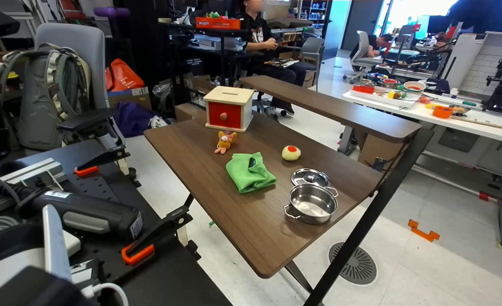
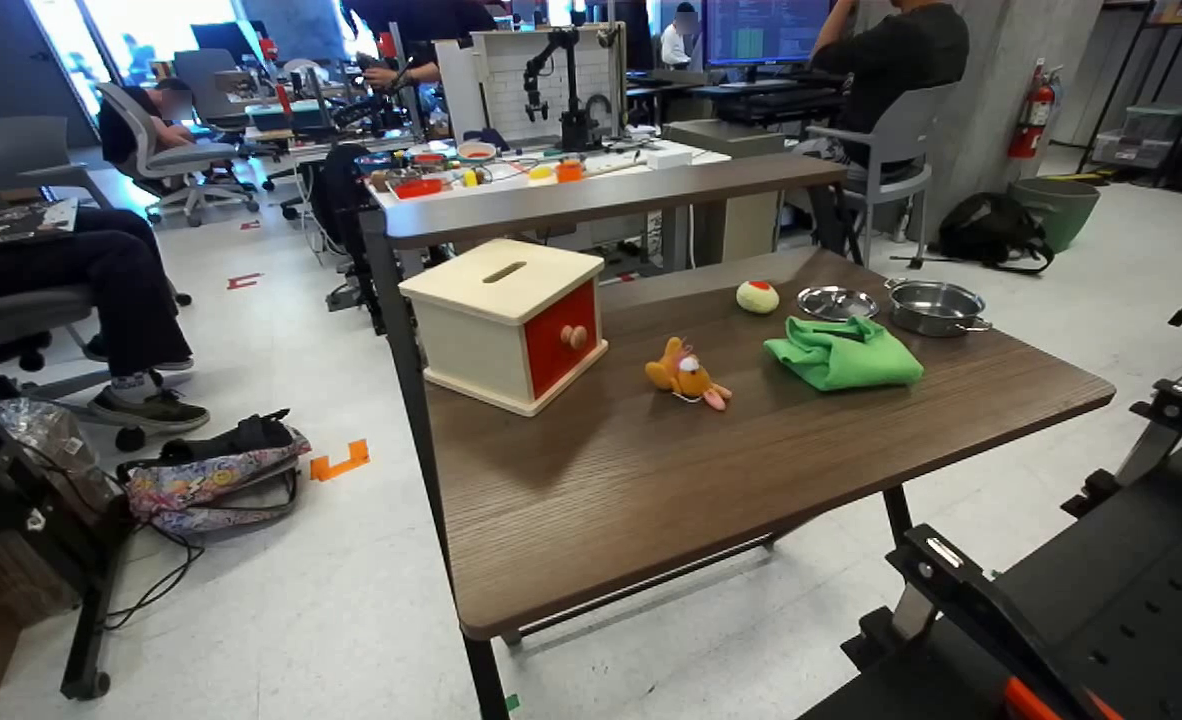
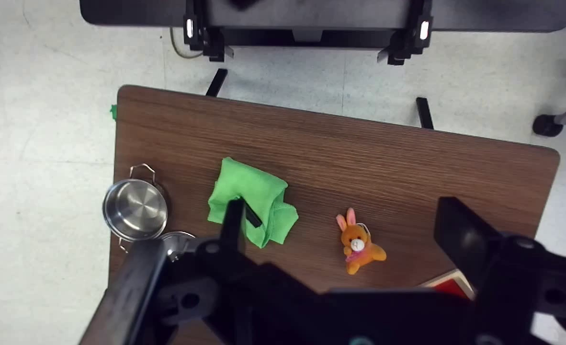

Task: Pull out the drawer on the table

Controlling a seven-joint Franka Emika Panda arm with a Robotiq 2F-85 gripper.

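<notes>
1. Nearest, in the wrist view: one black two-fingered gripper (image 3: 343, 220), its fingers spread wide.
2. Left to right in an exterior view, on one dark brown wood-look table (image 2: 711, 480): one light wooden box (image 2: 476, 330) with one red-fronted drawer (image 2: 551, 355), pushed in, one round wooden knob (image 2: 574, 337).
3. One orange plush rabbit (image 2: 686, 378), lying.
4. One pale yellow ball (image 2: 756, 299), red-patched.
5. One crumpled green cloth (image 2: 844, 360); just beyond it, one round steel lid (image 2: 836, 303).
6. One round two-handled steel pot (image 2: 936, 310).

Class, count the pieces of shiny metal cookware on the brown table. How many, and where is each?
2. The pot stands near the end of the brown table away from the wooden box; a lid lies beside it. Any under the green cloth would be hidden.
</notes>
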